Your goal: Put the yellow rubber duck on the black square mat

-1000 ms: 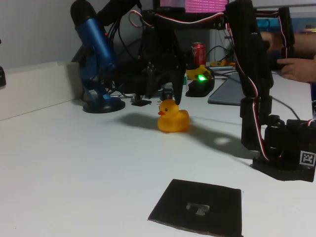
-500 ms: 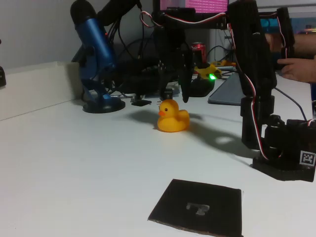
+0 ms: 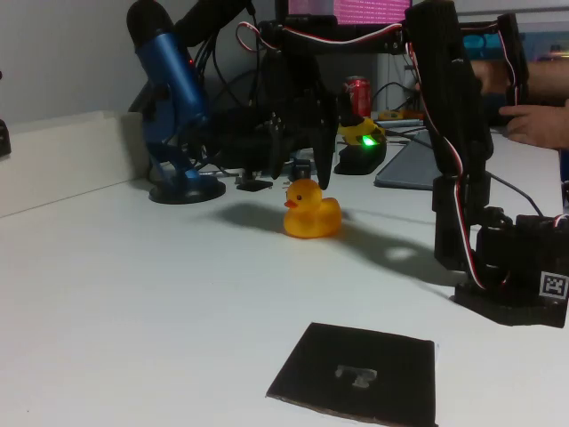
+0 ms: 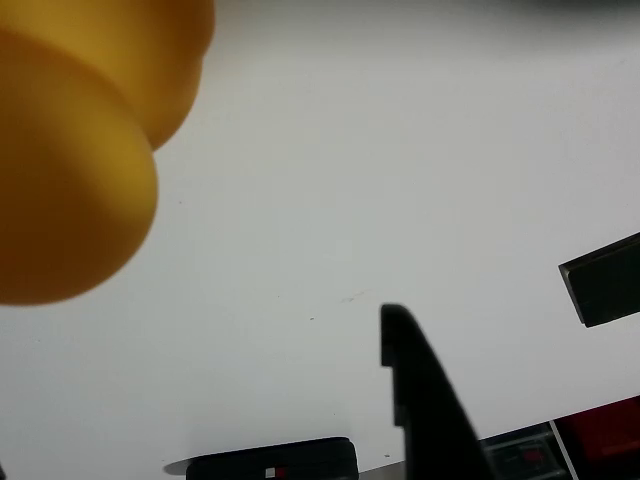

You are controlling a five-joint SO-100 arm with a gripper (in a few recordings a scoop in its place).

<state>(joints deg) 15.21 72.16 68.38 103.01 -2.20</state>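
Hanging just above and behind the duck (image 3: 311, 210) in the fixed view, the gripper (image 3: 302, 173) pointed down at the white table (image 3: 133, 294) with its two dark fingers apart, one ending near the duck's head and the other a little to the right of it, neither touching the toy. The duck sat upright on the table, beak toward the picture's left, with nothing clamped on it. Well in front of it, near the bottom edge, the black mat (image 3: 360, 372) lay flat with a pale mark at its centre and nothing on it. A blue microphone (image 3: 173, 98) stood on its round base to the left behind the duck. In the wrist view the duck (image 4: 80, 140) loomed large and blurred at the upper left, while one dark finger (image 4: 425, 400) rose from the bottom edge over bare white table (image 4: 400, 150), clear of the toy.
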